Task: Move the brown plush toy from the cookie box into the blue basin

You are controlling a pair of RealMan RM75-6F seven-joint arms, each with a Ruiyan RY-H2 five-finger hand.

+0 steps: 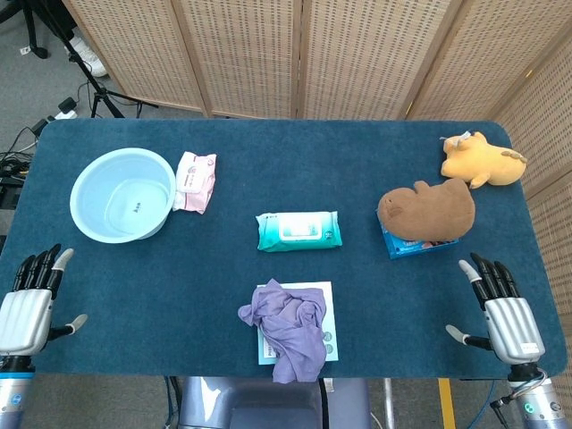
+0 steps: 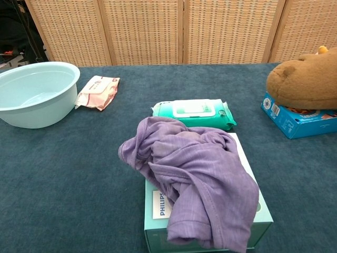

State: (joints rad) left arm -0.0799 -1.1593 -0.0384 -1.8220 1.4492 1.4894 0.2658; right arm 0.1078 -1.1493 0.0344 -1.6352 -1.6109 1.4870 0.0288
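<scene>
The brown plush toy [image 1: 427, 211] lies on top of the blue cookie box [image 1: 418, 245] at the table's right side; the chest view shows the same plush toy [image 2: 305, 80] on the box [image 2: 295, 120]. The light blue basin [image 1: 123, 195] stands far left, and the chest view has the basin [image 2: 32, 94] at its left edge. My left hand [image 1: 27, 309] hovers at the front left edge, fingers spread, holding nothing. My right hand [image 1: 502, 315] hovers at the front right edge, below the box, also spread with nothing in it. Neither hand shows in the chest view.
A yellow plush toy [image 1: 483, 159] lies at the back right. A pink wipes pack [image 1: 195, 181] sits beside the basin. A green wipes pack [image 1: 298, 231] lies mid-table. A purple cloth [image 1: 288, 325] drapes over a pale box [image 2: 247, 182] at the front centre.
</scene>
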